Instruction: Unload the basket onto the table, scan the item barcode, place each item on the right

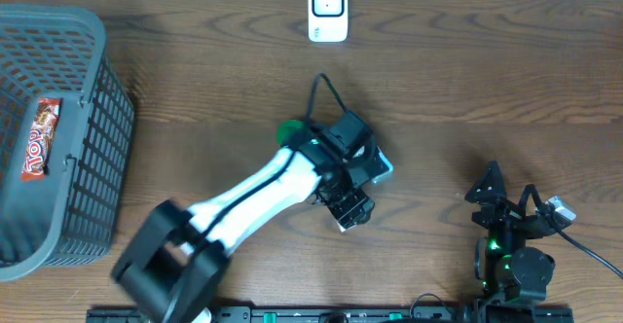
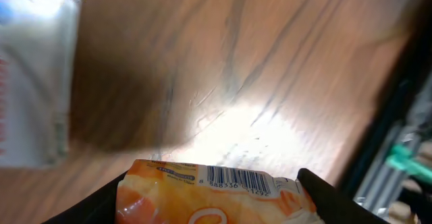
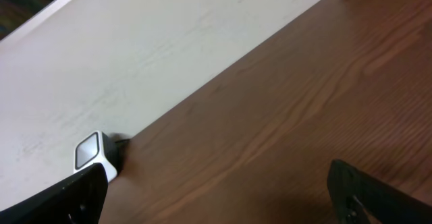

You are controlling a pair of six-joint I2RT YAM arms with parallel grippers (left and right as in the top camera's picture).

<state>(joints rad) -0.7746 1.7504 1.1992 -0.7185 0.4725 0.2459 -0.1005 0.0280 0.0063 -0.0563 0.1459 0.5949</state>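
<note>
Counted here: one grey basket (image 1: 97, 167), one snack bar (image 1: 41, 136), one white scanner (image 1: 328, 10), one orange packet (image 2: 202, 197), one little green thing (image 1: 289, 130). Two arms (image 1: 263, 192) (image 1: 511, 255) are seen too, lol.

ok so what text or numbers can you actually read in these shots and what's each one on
"8 888336", later digits blurred: under the barcode on the orange packet.
Too small to read: white lettering on the red wrapper in the basket.
Blurred: print on the white pack, left wrist view.

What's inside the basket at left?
One red-brown snack bar lies in the grey basket. Nothing else shows there; the basket's left edge is cut off by the frame.
</note>
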